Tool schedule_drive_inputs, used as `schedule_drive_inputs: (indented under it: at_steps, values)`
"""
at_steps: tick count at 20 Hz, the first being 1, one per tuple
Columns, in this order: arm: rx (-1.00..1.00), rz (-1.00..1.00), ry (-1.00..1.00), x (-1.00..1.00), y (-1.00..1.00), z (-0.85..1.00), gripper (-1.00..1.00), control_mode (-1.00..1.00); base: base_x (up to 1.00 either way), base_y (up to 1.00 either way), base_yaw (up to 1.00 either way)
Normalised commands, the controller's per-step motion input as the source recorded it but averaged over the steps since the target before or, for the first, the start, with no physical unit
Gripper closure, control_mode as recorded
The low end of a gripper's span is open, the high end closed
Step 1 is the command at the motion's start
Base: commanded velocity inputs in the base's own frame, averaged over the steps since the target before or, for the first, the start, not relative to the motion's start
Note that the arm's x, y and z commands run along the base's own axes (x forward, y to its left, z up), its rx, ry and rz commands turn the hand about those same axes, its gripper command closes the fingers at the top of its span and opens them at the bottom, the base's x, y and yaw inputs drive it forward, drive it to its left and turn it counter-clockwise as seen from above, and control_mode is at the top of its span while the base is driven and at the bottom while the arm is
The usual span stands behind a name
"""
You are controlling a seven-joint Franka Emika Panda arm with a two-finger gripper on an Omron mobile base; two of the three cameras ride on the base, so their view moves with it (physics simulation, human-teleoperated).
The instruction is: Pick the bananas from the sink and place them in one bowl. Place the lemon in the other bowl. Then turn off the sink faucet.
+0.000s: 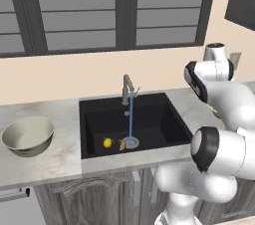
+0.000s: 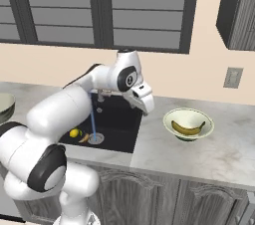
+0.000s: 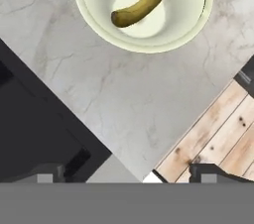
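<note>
One banana (image 2: 188,129) already lies in the pale green-rimmed bowl (image 2: 172,116) at the right centre of the right base view, on the marble counter (image 2: 209,152) just beside the black sink (image 2: 122,134). In the hand view that bowl sits at the top of the frame with the banana curved across its inside. The gripper (image 3: 124,174) hangs above the bare counter between sink and bowl, its dark fingertips (image 3: 45,174) spread wide at the bottom of the hand view and nothing between them.

In the left base view the second banana (image 1: 122,144) lies on the sink floor at lower centre, just beside the silver drain (image 1: 132,142), with the lemon (image 1: 107,143) near it on its left. Water runs in a blue stream from the faucet (image 1: 127,88) down to the drain. The grey-beige bowl (image 1: 27,136) stands on the counter at the left edge and looks empty.

By my reading, the first banana is delivered and the second is next. That calls for swinging the arm back over the basin, descending beside the stream, and aligning the open fingers across the small banana without nudging the lemon.
</note>
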Motion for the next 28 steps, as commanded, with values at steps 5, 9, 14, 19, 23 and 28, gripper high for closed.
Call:
schedule_drive_inputs:
  at_steps: [5,9,14,19,23,28]
  values:
    - [0.07,0.25,0.21,0.00,0.64,0.00,-1.00,-1.00,0.00,0.00,0.00]
    - [0.12,0.30,0.21,0.00,0.56,0.00,-1.00,-1.00,0.00,0.00,0.00]
    - [0.13,0.35,0.18,0.00,0.43,-0.04,-1.00,-1.00,0.00,0.00,0.00]
    - [0.05,0.33,0.02,0.00,0.55,-0.26,-1.00,-1.00,0.00,0.00,0.00]
    - [0.00,0.23,-0.13,0.00,0.64,-0.32,-1.00,-1.00,0.00,0.00,0.00]
    - [0.00,0.20,-0.25,0.01,0.52,-0.35,-1.00,-1.00,0.00,0.00,0.00]
